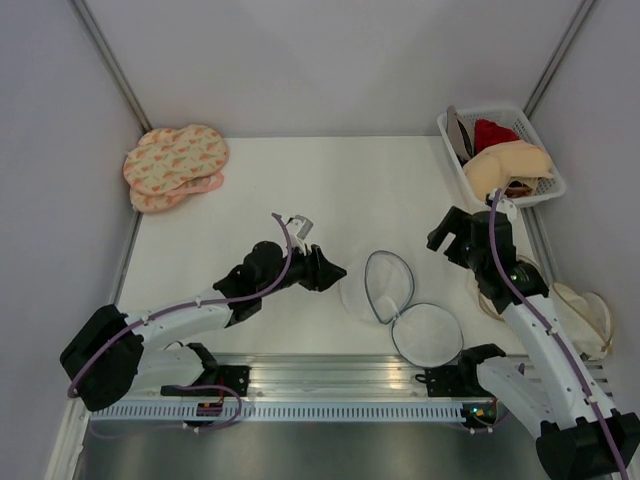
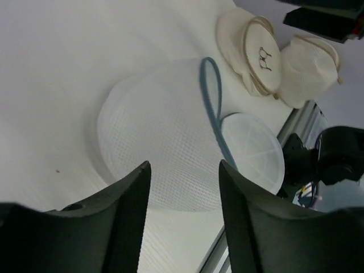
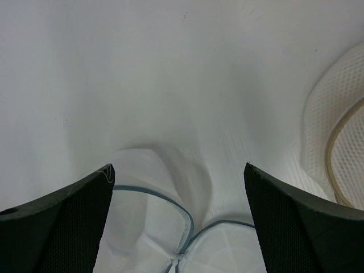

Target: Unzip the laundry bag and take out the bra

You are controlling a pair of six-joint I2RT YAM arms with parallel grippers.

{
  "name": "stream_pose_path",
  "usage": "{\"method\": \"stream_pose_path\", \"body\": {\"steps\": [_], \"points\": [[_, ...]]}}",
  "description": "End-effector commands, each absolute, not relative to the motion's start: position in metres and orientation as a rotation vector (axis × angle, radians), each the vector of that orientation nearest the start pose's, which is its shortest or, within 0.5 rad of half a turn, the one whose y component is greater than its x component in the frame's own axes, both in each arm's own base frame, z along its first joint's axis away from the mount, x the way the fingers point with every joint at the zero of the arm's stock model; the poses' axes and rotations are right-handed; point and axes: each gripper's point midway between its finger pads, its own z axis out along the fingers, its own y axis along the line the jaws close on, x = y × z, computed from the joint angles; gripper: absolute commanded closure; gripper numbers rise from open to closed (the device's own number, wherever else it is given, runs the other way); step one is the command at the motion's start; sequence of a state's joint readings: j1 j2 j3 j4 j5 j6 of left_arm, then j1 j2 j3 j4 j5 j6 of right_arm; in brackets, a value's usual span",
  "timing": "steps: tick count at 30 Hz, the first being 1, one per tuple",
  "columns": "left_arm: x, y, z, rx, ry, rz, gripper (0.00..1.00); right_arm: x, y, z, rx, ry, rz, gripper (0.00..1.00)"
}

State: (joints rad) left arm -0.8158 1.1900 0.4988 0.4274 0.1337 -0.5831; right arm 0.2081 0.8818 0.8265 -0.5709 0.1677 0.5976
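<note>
The laundry bag (image 1: 385, 285) lies unzipped at mid-table, its domed white mesh half tipped up and its flat lid (image 1: 428, 333) folded out to the near right. It also shows in the left wrist view (image 2: 159, 142) and the right wrist view (image 3: 148, 227), with nothing visible inside. The peach-beige bra (image 1: 508, 165) lies on top of the white basket (image 1: 552, 190) at the far right. My left gripper (image 1: 333, 271) (image 2: 183, 170) is open and empty just left of the bag. My right gripper (image 1: 441, 236) (image 3: 179, 170) is open and empty, above the table between bag and basket.
The basket also holds a red garment (image 1: 493, 132) and a dark one. Cream round pouches (image 1: 585, 315) (image 2: 256, 54) (image 3: 341, 142) lie by the right edge. Pink patterned pouches (image 1: 175, 165) are stacked at the far left. An aluminium rail (image 1: 320, 375) runs along the near edge.
</note>
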Motion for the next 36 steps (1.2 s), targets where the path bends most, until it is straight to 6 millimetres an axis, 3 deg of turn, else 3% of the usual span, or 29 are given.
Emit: {"method": "stream_pose_path", "body": {"steps": [1,3,6,8,9,11,14,15,17,18,20,21,22,23,24,29,33,36], "points": [[0.201,-0.328,0.195,0.643,1.760,-1.193,0.43,0.253,0.055,0.164,0.559,2.185,0.280,0.02],[0.197,-0.331,0.197,0.711,1.739,-1.197,0.34,0.246,0.057,0.154,0.557,2.205,0.285,0.02],[0.200,-0.345,0.204,0.866,1.725,-1.171,0.32,0.238,0.061,0.141,0.545,2.235,0.291,0.02],[0.203,-0.354,0.189,0.931,1.775,-1.162,0.32,0.238,0.062,0.138,0.530,2.242,0.289,0.02],[0.206,-0.360,0.195,0.954,1.761,-1.161,0.32,0.237,0.061,0.137,0.530,2.246,0.283,0.02],[0.206,-0.368,0.175,1.025,1.806,-1.129,0.32,0.237,0.061,0.138,0.525,2.246,0.280,0.02],[0.205,-0.382,0.161,1.097,1.830,-1.054,0.32,0.237,0.061,0.141,0.525,2.236,0.280,0.02],[0.223,-0.386,0.149,1.063,1.879,-0.930,0.32,0.237,0.060,0.142,0.526,2.233,0.278,0.02],[0.223,-0.385,0.119,1.123,1.976,-0.768,0.36,0.236,0.059,0.144,0.527,2.228,0.279,0.02],[0.243,-0.382,0.107,1.075,2.019,-0.603,0.38,0.235,0.059,0.144,0.528,2.231,0.278,0.02],[0.248,-0.378,0.092,1.071,2.064,-0.472,0.49,0.235,0.058,0.147,0.528,2.218,0.278,0.02],[0.259,-0.377,0.094,1.021,2.066,-0.394,0.58,0.234,0.058,0.147,0.530,2.219,0.277,0.02],[0.264,-0.375,0.083,1.007,2.092,-0.350,0.70,0.234,0.058,0.149,0.530,2.209,0.285,0.02],[0.266,-0.375,0.082,0.992,2.097,-0.333,0.91,0.234,0.058,0.149,0.528,2.210,0.288,0.02],[0.272,-0.372,0.081,0.959,2.099,-0.301,0.98,0.233,0.059,0.150,0.526,2.208,0.292,0.02],[0.290,-0.360,0.088,0.781,2.083,-0.215,0.98,0.232,0.058,0.150,0.513,2.206,0.287,0.02],[0.313,-0.323,0.099,0.477,2.084,-0.055,0.98,0.232,0.062,0.142,0.479,2.239,0.295,0.02],[0.321,-0.297,0.103,0.217,2.116,-0.057,0.98,0.232,0.066,0.132,0.456,2.273,0.304,0.02]]}}
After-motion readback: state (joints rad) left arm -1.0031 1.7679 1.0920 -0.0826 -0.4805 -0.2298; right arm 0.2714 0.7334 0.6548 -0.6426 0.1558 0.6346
